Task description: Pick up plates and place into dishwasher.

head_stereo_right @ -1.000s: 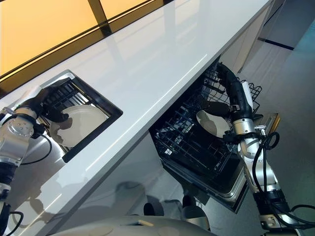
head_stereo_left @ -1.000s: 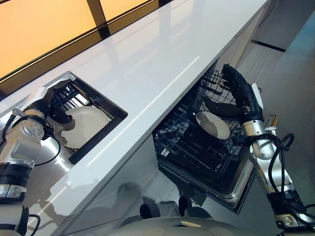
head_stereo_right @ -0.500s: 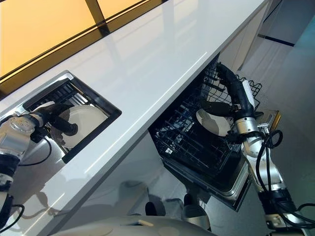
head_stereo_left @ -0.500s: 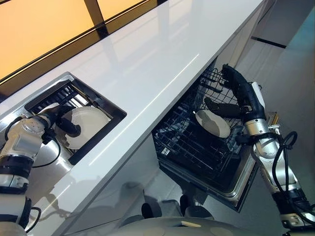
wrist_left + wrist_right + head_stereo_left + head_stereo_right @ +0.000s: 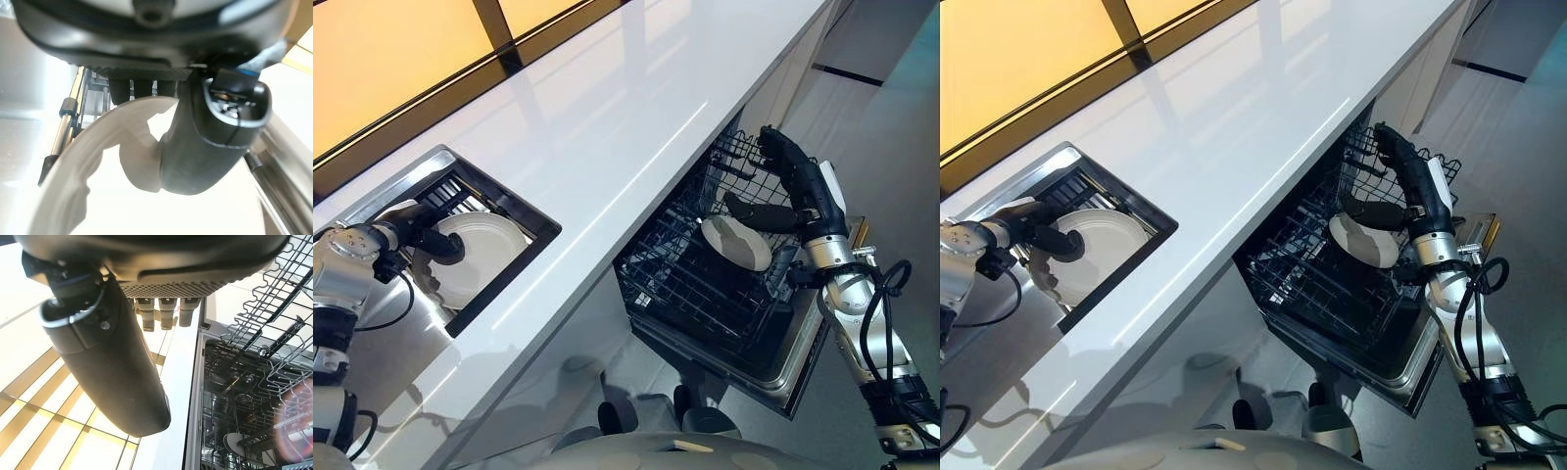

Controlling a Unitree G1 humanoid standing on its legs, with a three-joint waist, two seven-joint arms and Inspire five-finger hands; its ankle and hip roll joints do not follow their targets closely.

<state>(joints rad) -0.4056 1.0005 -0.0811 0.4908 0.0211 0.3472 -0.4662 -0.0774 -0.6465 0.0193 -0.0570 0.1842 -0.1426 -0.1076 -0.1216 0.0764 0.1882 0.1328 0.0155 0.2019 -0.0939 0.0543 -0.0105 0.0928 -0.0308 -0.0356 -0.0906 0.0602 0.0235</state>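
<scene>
Left hand (image 5: 423, 238) is seen inside the sink (image 5: 524, 202) that is sunk into the near left part of the white surface (image 5: 607, 108), and it is closed on the rim of a white plate (image 5: 480, 257): in the left wrist view the thumb (image 5: 205, 147) is laid on the face of the plate (image 5: 146, 205) while the fingers (image 5: 142, 90) are curled behind its upper edge. This plate is lying tilted in the sink, beside a dark rack (image 5: 1087, 186) at the sink's far edge. Right hand (image 5: 793, 181) is held over the pulled-out dishwasher rack (image 5: 695, 284), which stands out below the near edge of the surface, and its fingers (image 5: 164, 313) are straight and hold nothing, with the thumb (image 5: 107, 357) spread to the side. A second white plate (image 5: 1363, 240) is standing tilted in the wire rack, just under this hand; whether the thumb touches it cannot be told.
</scene>
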